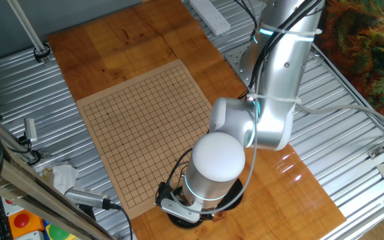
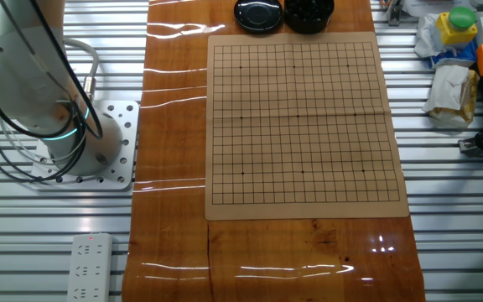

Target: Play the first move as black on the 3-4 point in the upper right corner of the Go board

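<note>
The board (image 2: 300,117) lies flat on the orange-brown tabletop, and no stone shows on its grid. In one fixed view the board (image 1: 145,127) runs toward the lower right, where my arm's white wrist covers its near corner. My gripper (image 1: 182,208) hangs below that wrist at the board's edge, over a dark round bowl (image 1: 231,199). Its fingers are hidden by the wrist, so I cannot tell whether they are open or shut. In the other fixed view the gripper is out of frame. There the black bowl (image 2: 309,12) sits beyond the board's far edge; single black stones can be made out in it.
A round black lid (image 2: 258,14) sits beside the bowl. The arm's base (image 2: 82,151) stands on the metal slats to the left, with a power strip (image 2: 86,267) near it. Bags and a yellow box with a green button (image 2: 459,25) clutter the right side.
</note>
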`<action>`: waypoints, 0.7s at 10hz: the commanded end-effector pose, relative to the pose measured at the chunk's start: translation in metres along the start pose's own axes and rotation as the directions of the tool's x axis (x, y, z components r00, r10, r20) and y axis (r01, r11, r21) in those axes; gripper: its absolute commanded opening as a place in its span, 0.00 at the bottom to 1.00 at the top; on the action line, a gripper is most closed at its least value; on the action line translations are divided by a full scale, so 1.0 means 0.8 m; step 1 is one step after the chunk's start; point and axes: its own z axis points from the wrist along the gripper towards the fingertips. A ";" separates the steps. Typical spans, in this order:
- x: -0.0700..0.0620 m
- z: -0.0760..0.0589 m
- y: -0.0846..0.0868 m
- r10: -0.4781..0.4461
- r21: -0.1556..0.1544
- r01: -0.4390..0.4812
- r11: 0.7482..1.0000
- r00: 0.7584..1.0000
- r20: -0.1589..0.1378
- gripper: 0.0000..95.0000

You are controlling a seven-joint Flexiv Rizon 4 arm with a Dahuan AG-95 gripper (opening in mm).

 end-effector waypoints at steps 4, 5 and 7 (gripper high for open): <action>0.003 -0.007 -0.010 0.009 -0.001 -0.009 1.000 1.000 -0.014 0.00; 0.003 -0.007 -0.010 0.009 -0.001 -0.009 1.000 1.000 -0.013 0.00; 0.003 -0.007 -0.010 0.006 -0.001 -0.006 1.000 1.000 -0.012 0.00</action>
